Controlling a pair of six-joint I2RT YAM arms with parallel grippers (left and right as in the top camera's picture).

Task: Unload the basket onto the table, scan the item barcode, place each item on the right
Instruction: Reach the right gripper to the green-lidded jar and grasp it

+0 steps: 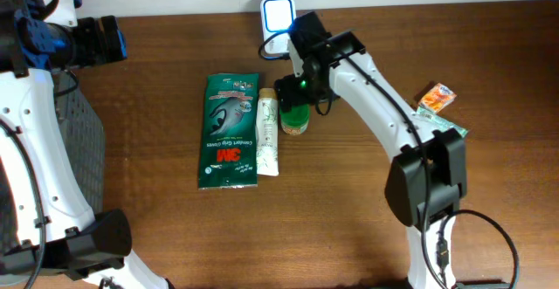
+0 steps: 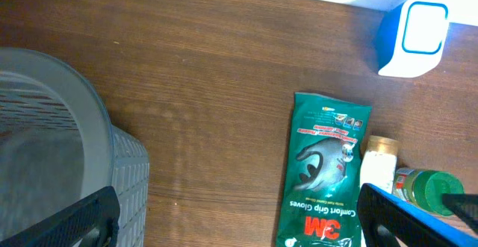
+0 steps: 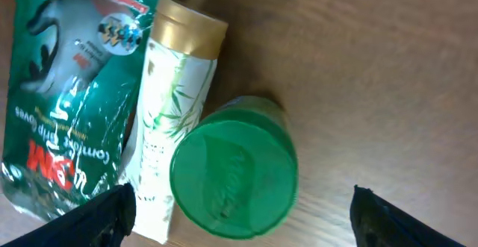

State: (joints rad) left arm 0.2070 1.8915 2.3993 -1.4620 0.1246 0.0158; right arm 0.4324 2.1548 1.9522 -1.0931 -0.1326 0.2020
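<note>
Overhead looks straight down on the whole table [image 1: 349, 219]; both wrist views face down, right one nearest; all share the 3M glove pack [image 1: 231, 132].

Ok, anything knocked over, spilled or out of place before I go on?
Nothing stands out. The gloves pack and tube lie flat side by side, the green-lidded jar stands upright right beside the tube with its lid on, and no spill shows on the table.
</note>
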